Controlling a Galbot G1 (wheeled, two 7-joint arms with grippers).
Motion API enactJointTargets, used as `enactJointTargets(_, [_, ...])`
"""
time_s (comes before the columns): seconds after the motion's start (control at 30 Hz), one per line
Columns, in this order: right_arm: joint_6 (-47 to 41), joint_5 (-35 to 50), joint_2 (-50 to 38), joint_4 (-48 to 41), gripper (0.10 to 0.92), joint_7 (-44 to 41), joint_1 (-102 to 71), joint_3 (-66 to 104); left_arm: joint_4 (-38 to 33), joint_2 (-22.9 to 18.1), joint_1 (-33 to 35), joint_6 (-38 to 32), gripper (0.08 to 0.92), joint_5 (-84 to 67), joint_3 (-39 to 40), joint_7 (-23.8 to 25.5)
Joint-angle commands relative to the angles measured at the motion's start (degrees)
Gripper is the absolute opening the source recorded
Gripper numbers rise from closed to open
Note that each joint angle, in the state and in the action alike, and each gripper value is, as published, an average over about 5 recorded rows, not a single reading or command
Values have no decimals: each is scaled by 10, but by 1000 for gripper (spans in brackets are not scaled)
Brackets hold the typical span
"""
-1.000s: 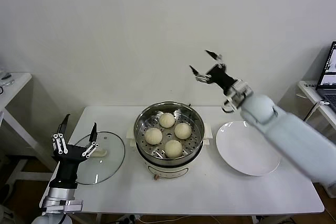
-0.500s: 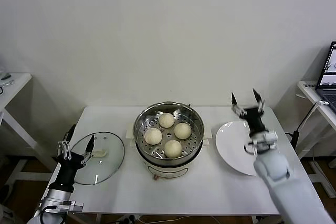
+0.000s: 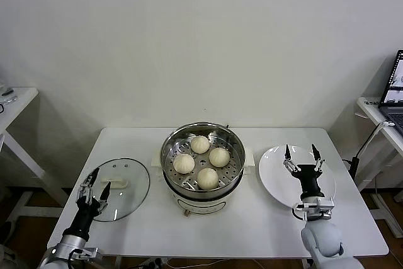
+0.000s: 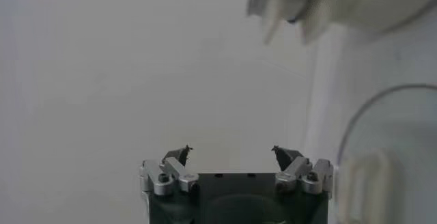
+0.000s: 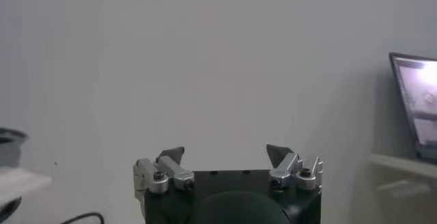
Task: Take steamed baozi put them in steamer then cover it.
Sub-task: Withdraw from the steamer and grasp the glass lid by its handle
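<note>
A: Status, left to right from the steamer [image 3: 203, 159]?
B: Left gripper [image 3: 95, 186] empty, jaws apart, at the near edge of the cover [image 3: 119, 188], which lies flat left of the steamer; handle runs left-right. All four steamed baozi [image 3: 201, 160] are in.
A: Right side?
B: Right gripper [image 3: 301, 157] spread, empty, over the white plate [image 3: 280, 184]. Left arm's nearer. Left wrist view shows the cover's rim; right wrist view mostly wall and laptop [image 5: 414, 106].

Laptop [image 3: 398, 83] cut by frame edge

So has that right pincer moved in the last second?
Yes. The right pincer dropped from high up to over the white plate.
</note>
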Motion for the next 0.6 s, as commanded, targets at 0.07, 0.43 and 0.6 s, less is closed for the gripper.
enactJointTargets(0.07, [3, -36, 38, -3, 823, 3, -40, 21, 131, -9, -41, -32, 823, 45, 17, -30])
enactJointTargets(0.43, [6, -56, 53, -14, 823, -2, -40, 19, 193, -13, -102, -40, 823, 47, 28, -48])
enactJointTargets(0.6, [8, -62, 57, -18, 823, -4, -41, 19, 204, -14, -128, -35, 823, 47, 31, -50])
